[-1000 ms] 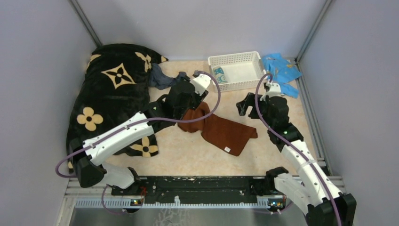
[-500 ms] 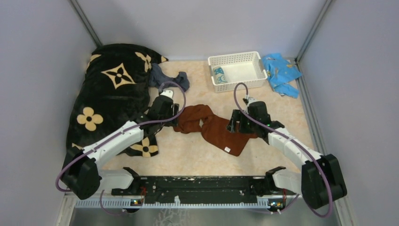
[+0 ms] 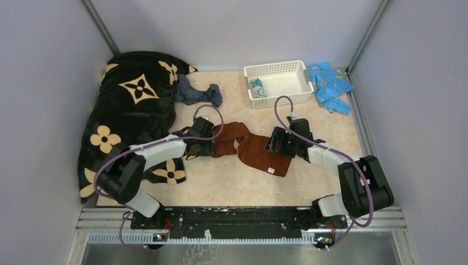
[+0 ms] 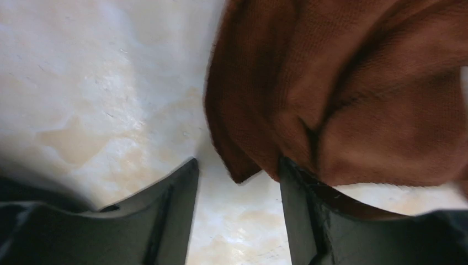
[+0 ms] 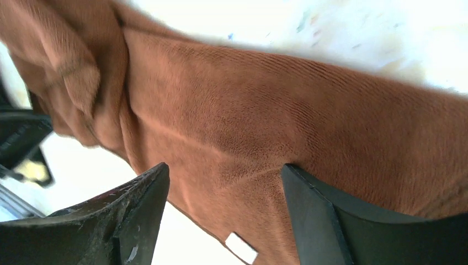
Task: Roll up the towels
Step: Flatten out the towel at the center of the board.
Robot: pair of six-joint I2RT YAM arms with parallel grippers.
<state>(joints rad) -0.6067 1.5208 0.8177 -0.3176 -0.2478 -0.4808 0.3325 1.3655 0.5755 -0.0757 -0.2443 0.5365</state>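
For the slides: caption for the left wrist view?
Open left gripper at a corner of the rust-brown towel on the table.

Rust-brown towel (image 3: 258,150), slate-blue towel (image 3: 193,95), teal-and-white patterned towel (image 3: 257,87), black tan-flowered blanket (image 3: 129,116), white basket (image 3: 281,100).

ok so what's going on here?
Both arms are down at the crumpled rust-brown terry towel mid-table. The left gripper is open at its left end and the right gripper is open over its right end. Neither has closed on it. The small teal-and-white patterned towel lies in the white plastic basket. The dark slate towel lies crumpled behind.
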